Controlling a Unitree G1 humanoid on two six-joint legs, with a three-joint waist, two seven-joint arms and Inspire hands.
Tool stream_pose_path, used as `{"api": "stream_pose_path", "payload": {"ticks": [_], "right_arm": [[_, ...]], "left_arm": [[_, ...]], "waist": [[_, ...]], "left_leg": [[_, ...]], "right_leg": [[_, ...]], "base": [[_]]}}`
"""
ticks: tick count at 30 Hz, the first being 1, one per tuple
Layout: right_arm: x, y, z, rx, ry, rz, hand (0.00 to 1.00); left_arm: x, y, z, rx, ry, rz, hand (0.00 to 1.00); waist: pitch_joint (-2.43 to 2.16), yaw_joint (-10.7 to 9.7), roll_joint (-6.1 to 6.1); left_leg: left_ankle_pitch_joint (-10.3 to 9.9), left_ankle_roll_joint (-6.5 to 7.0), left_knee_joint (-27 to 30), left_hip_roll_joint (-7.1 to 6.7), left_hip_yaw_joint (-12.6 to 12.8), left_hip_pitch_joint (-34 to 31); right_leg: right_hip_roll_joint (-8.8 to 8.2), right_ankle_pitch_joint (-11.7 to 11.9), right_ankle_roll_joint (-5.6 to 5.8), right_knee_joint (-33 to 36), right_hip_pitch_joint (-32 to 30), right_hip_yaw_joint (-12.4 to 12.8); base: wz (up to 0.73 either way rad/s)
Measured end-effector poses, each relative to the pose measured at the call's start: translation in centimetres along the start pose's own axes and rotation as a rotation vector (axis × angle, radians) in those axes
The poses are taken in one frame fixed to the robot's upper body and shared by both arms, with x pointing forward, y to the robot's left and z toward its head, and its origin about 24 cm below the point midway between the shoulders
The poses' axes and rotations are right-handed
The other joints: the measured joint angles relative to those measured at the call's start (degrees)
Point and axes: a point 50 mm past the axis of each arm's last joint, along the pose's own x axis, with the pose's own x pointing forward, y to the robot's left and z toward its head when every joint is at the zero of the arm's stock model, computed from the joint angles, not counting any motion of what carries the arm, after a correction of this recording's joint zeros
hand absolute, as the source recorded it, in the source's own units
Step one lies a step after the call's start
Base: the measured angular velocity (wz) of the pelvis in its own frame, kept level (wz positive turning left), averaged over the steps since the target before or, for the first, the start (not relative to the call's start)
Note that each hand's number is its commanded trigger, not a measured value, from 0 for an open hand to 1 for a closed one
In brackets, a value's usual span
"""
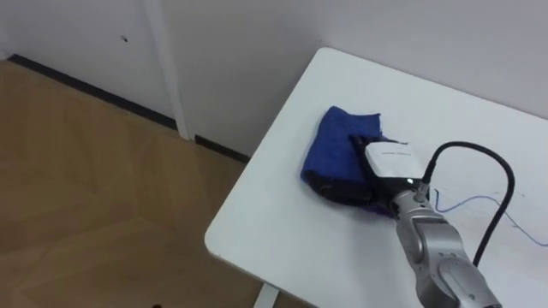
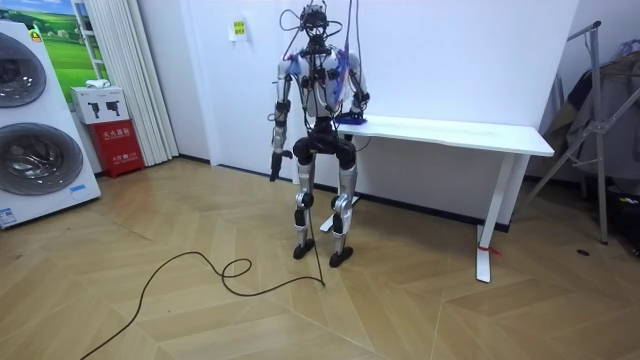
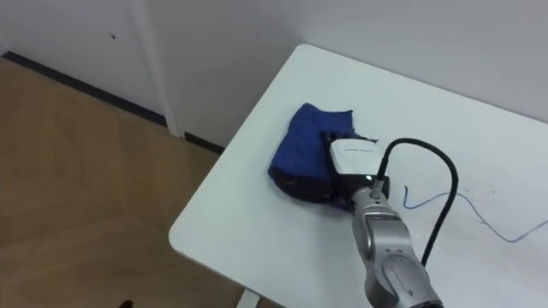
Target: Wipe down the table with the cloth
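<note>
A crumpled blue cloth lies near the left end of the white table. My right hand comes in from the lower right and rests on top of the cloth. One dark finger stretches out along the cloth's near edge, and the other lies on the far side. A thin blue pen line runs over the tabletop to the right of the hand. In the room view I stand at the table's end, with my left hand hanging at my side.
The table's left edge and rounded near corner lie close to the cloth, with wooden floor below. A white wall runs behind the table. In the room view, washing machines stand far off at the room view's left.
</note>
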Motion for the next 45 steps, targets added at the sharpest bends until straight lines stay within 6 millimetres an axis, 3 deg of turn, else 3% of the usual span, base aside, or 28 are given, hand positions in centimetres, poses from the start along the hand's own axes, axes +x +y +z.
{"api": "stream_pose_path", "payload": {"ticks": [3,4,5,6,7,8,16,23,36,37,42,45], "right_arm": [[0.2,0.8,-0.4,-0.023,0.003,0.013,0.0],[0.3,1.0,-0.5,-0.028,0.005,0.016,0.06],[0.4,1.0,-0.6,-0.03,0.005,0.017,0.27],[0.5,1.1,-0.7,-0.031,0.006,0.018,0.64],[0.6,1.1,-0.8,-0.032,0.008,0.02,0.93],[0.6,1.1,-0.8,-0.032,0.009,0.019,1.0],[1.9,-0.9,-1.6,-0.017,0.038,-0.082,1.0],[2.2,-0.9,-2.1,0.015,0.035,-0.109,1.0],[1.9,-1.3,-2.3,0.051,0.019,-0.094,1.0],[1.7,-1.3,-2.4,0.052,0.015,-0.084,1.0],[1.4,-0.6,-2.5,0.137,0.02,-0.064,1.0],[0.9,0.5,-2.8,0.253,0.05,-0.062,1.0]], "left_arm": [[-0.1,-0.1,-0.4,0.003,-0.001,0.002,0.0],[-0.1,0.0,-0.4,0.007,0.0,0.002,0.0],[-0.1,-0.1,-0.5,0.008,0.0,0.002,0.0],[-0.2,-0.1,-0.7,0.009,0.002,0.0,0.0],[-0.2,-0.1,-0.8,0.017,0.004,0.0,0.0],[-0.2,-0.2,-0.9,0.021,0.006,0.0,0.0],[-0.3,-0.2,-1.1,0.036,0.003,0.002,0.0],[-0.2,0.0,-0.3,0.032,-0.034,0.022,0.0],[-0.3,0.7,2.3,0.018,-0.134,0.044,0.0],[-0.3,0.8,2.4,0.017,-0.135,0.045,0.0],[-0.3,0.5,2.6,-0.064,-0.141,0.032,0.0],[-0.4,-0.1,2.5,-0.093,-0.138,0.018,0.0]], "waist": [[0.01,-0.01,-0.14],[0.09,0.03,0.0],[0.13,0.02,0.12],[0.17,0.07,0.35],[0.14,0.05,0.52],[0.14,0.04,0.59],[-0.08,0.03,1.18],[-0.38,-0.05,0.58],[-0.45,-0.84,0.13],[-0.63,-0.88,0.01],[-0.63,-1.63,0.55],[-0.69,-2.14,1.81]], "left_leg": [[-0.32,0.33,0.13,-0.08,-0.29,0.67],[-0.68,0.35,0.4,-0.14,-0.34,0.71],[-0.84,0.37,0.68,-0.15,-0.4,0.69],[-1.12,0.37,1.26,-0.19,-0.54,0.57],[-1.19,0.39,1.43,-0.23,-0.71,0.48],[-1.19,0.39,1.43,-0.26,-0.8,0.44],[-1.08,0.28,2.2,-0.59,-1.47,-0.07],[-1.1,0.35,1.68,-1.01,-1.46,0.65],[-1.23,0.54,1.62,-1.01,-1.21,0.68],[-1.22,0.54,1.4,-0.97,-0.9,0.89],[-1.21,0.61,0.8,-0.85,-0.04,2.23],[-1.42,0.95,0.83,-0.87,0.22,3.7]], "right_leg": [[-0.1,-0.05,0.1,0.02,0.96,-0.82],[-0.12,-0.11,0.2,0.04,1.31,-0.91],[-0.12,-0.12,0.21,0.05,1.43,-1.0],[-0.09,-0.13,0.24,0.06,1.6,-1.03],[-0.09,-0.13,0.24,0.08,1.63,-1.13],[-0.09,-0.14,0.24,0.08,1.63,-1.25],[-0.26,-0.35,0.26,-0.06,1.84,-2.14],[-0.75,-0.62,0.74,-0.04,2.41,-2.38],[-0.85,-0.64,0.82,0.09,2.45,-2.37],[-0.86,-0.63,0.82,0.11,2.43,-2.13],[-0.87,-0.63,0.84,0.17,2.99,-0.87],[-0.93,-0.59,0.92,0.11,4.35,-0.71]], "base": [[0.07],[0.06],[0.04],[0.04],[0.05],[0.07],[0.06],[0.01],[-0.01],[-0.08],[-0.11],[-0.01]]}}
